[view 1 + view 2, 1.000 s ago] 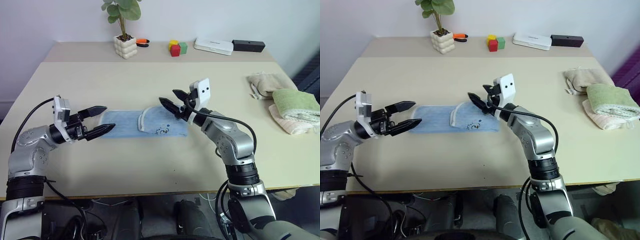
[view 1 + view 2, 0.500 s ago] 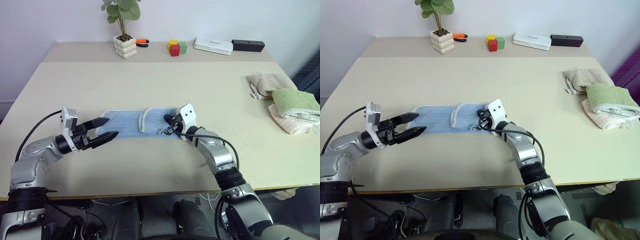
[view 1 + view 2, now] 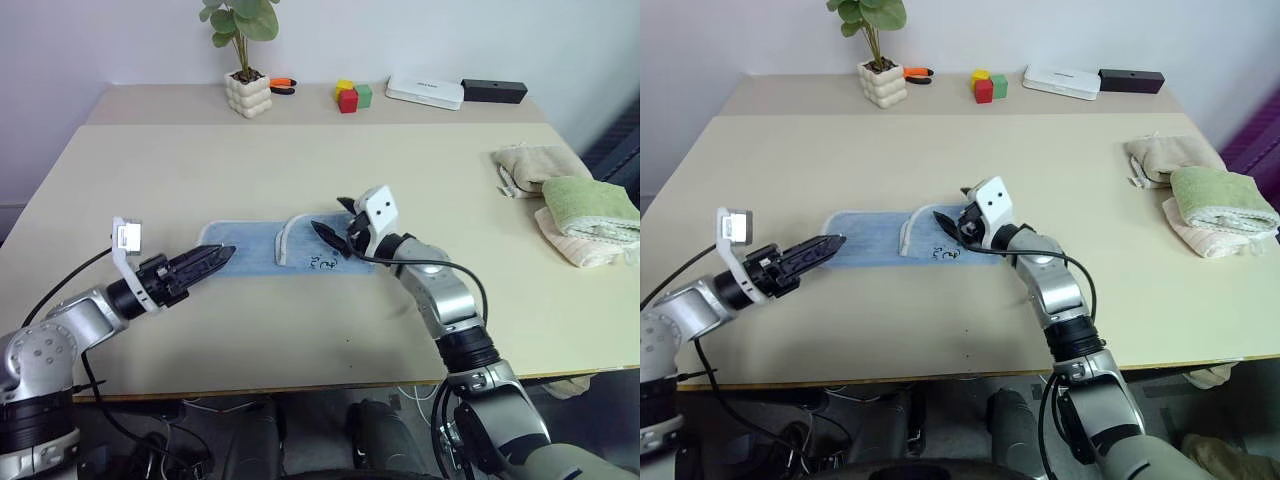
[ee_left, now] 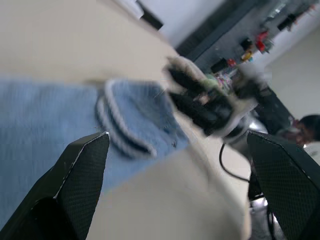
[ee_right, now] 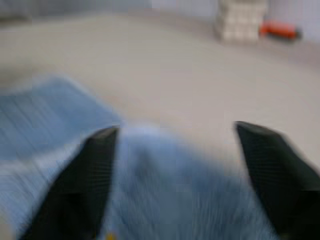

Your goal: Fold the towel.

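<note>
The light blue towel (image 3: pixel 250 247) lies flat along the middle of the table (image 3: pixel 300 160). Its right part is doubled over, showing a curved whitish hem (image 3: pixel 283 240) and small dark scribbles (image 3: pixel 322 262). My right gripper (image 3: pixel 336 222) hovers open just above that folded right part with nothing between its fingers; in the right wrist view the blue towel (image 5: pixel 165 190) lies under its spread fingertips. My left gripper (image 3: pixel 214 258) is open at the towel's near left end. The left wrist view looks between that gripper's wide-apart fingers (image 4: pixel 82 170) along the towel (image 4: pixel 45 115) toward the right gripper (image 4: pixel 200 102).
Folded beige and green towels (image 3: pixel 575 205) are stacked at the table's right edge. Along the back stand a potted plant (image 3: pixel 250 90), coloured blocks (image 3: pixel 351 96), a white box (image 3: pixel 426 92) and a black box (image 3: pixel 495 91).
The right gripper, shut low on the towel half a second ago, has lifted slightly and opened. The left arm has rolled its wrist.
</note>
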Controlling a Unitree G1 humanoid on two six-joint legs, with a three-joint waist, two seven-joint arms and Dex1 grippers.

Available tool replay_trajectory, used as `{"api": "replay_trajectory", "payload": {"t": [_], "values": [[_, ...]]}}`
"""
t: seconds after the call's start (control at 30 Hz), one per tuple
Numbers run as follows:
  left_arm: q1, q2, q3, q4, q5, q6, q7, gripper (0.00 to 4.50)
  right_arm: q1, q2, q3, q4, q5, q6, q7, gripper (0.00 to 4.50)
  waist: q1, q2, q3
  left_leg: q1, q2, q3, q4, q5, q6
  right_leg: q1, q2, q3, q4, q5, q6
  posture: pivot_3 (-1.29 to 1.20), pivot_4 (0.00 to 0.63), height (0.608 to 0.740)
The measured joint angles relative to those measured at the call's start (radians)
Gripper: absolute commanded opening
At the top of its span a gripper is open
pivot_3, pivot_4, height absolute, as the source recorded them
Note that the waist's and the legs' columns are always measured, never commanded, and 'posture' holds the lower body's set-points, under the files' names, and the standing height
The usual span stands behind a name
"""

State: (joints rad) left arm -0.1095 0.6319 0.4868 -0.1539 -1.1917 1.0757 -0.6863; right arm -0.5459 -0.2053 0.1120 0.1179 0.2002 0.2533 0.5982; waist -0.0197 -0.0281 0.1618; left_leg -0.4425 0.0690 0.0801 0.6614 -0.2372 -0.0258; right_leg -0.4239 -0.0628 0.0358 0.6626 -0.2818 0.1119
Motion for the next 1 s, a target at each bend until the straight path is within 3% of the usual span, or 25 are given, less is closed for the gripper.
{"api": "replay_trajectory", "payload": {"t": [0.2,0.37,0.5,0.7,1.0], "values": [[0.049,-0.05,0.11,-0.022,-0.198,0.045,0.281,4.5,0.002,-0.117,-0.049,-0.177,0.17,0.166,0.149,4.48,0.007,0.0,0.0,0.0,-0.001,0.0,0.0,0.0,0.0,0.001,-0.002,0.0,-0.001,0.0,0.0,0.0,0.15,0.735],[0.177,-0.175,0.114,-0.079,-0.425,-0.02,0.59,4.5,0.054,-0.266,-0.052,-0.277,0.201,0.174,0.285,4.48,0.006,-0.001,0.0,0.0,-0.001,-0.001,0.0,0.0,0.0,0.001,-0.003,0.0,-0.001,0.0,0.0,0.0,0.15,0.735],[0.246,-0.253,0.074,-0.15,-0.574,-0.131,0.796,4.5,0.075,-0.289,-0.056,-0.296,0.22,0.165,0.335,4.48,0.007,-0.001,0.0,0.001,-0.001,-0.001,0.0,0.0,0.0,0.001,-0.002,0.0,-0.001,-0.002,-0.004,0.0,0.15,0.735],[0.245,-0.291,0.046,-0.151,-0.544,-0.28,0.926,4.5,0.08,-0.316,-0.056,-0.317,0.214,0.108,0.358,4.48,0.011,-0.001,-0.001,0.001,-0.002,-0.001,0.0,0.0,0.0,0.004,-0.001,-0.001,-0.005,-0.002,-0.005,0.0,0.15,0.735],[0.207,-0.291,0.006,-0.136,-0.574,-0.353,1.017,4.5,0.091,-0.301,-0.054,-0.314,0.191,0.079,0.319,4.48,0.012,-0.001,-0.001,0.003,-0.002,-0.001,0.0,0.0,0.0,0.008,-0.001,-0.001,-0.007,-0.002,-0.005,0.0,0.15,0.735]]}}
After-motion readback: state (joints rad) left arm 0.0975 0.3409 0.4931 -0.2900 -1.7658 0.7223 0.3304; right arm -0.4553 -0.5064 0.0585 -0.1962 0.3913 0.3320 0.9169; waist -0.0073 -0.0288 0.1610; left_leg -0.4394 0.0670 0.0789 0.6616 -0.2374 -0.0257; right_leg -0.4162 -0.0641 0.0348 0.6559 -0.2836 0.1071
